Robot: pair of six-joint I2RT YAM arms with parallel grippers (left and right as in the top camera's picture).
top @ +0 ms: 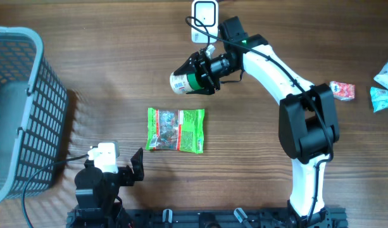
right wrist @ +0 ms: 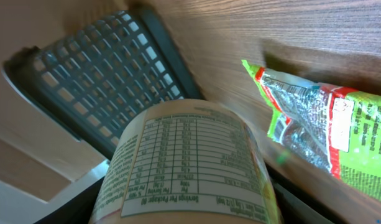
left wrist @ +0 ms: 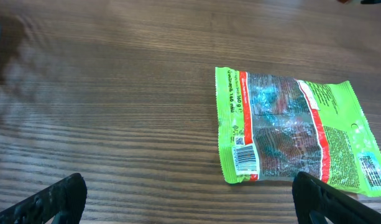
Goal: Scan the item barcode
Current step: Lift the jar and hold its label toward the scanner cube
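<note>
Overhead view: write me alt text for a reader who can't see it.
The right gripper holds a small labelled bottle on its side over a wooden table, near a white device at the far edge. A green snack packet lies flat mid-table, a grey basket stands at the left, and the left gripper sits open near the front edge.

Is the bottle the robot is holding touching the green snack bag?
Apart. The overhead view shows a strip of bare table between the bottle and the green snack bag lying flat.
</note>
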